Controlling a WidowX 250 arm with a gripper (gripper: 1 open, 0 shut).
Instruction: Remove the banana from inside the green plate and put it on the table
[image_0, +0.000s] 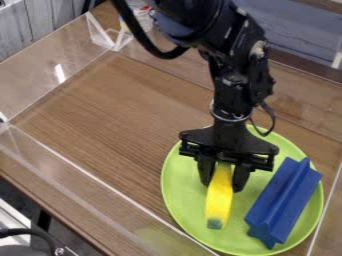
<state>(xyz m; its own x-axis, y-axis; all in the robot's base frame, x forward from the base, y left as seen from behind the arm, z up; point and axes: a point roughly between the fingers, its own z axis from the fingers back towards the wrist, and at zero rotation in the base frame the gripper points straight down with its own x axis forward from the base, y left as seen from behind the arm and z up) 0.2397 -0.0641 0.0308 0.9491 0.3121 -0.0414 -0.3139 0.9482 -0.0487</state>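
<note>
Gripper (227, 178) pinched shut on the banana (219, 197), which lies inside the green plate (179, 185) beside the blue block (283, 203). Grasp looks made; lift and placement on the table (120, 110) remain.

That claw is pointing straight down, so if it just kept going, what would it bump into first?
The banana. The claw is already closed around its upper end, so nothing lies between them. Right beneath the banana is the green plate, though how much the claw could still drop is hard to judge from this view.
</note>
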